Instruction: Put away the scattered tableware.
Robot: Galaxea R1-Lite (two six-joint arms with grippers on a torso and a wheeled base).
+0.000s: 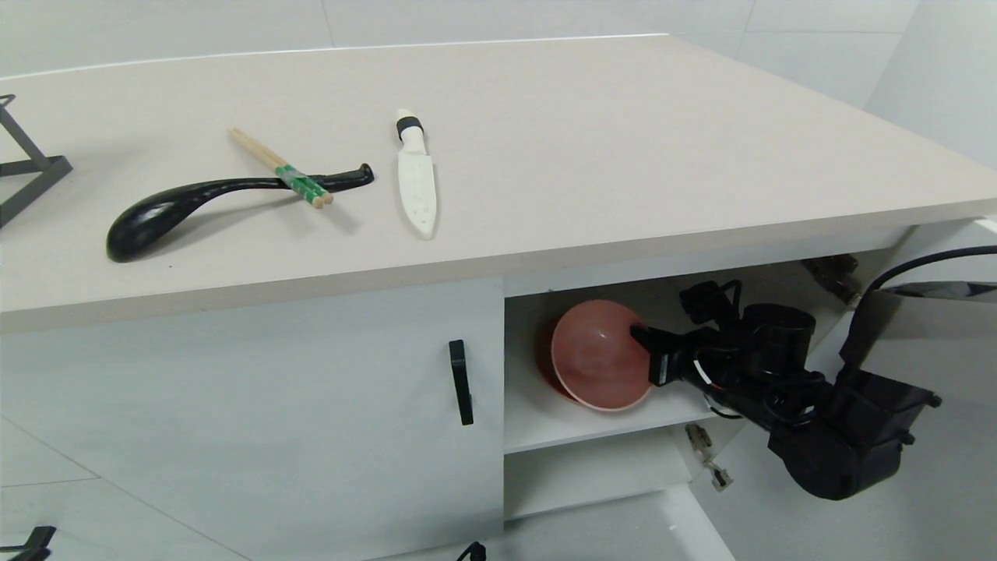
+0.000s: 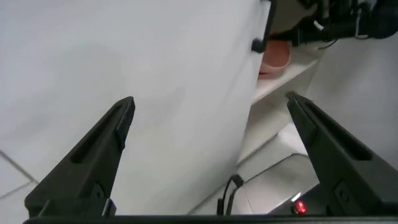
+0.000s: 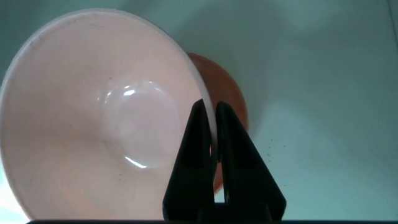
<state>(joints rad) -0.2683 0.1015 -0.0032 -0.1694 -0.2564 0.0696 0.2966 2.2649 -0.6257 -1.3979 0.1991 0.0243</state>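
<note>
On the cabinet's upper shelf point(image 1: 537, 425), near its front edge, the right gripper point(image 1: 637, 336) pinches the pink bowl point(image 1: 596, 354) by its rim. It looks light, stiff and slippery, so the rim suits. Meanwhile the left gripper point(image 2: 210, 101) gapes, empty.

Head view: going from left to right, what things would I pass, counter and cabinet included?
Black ladle → white knife → black door handle → pink bowl → right gripper, shut on the bowl's rim. The chopsticks cross the ladle, so they are left out.
</note>
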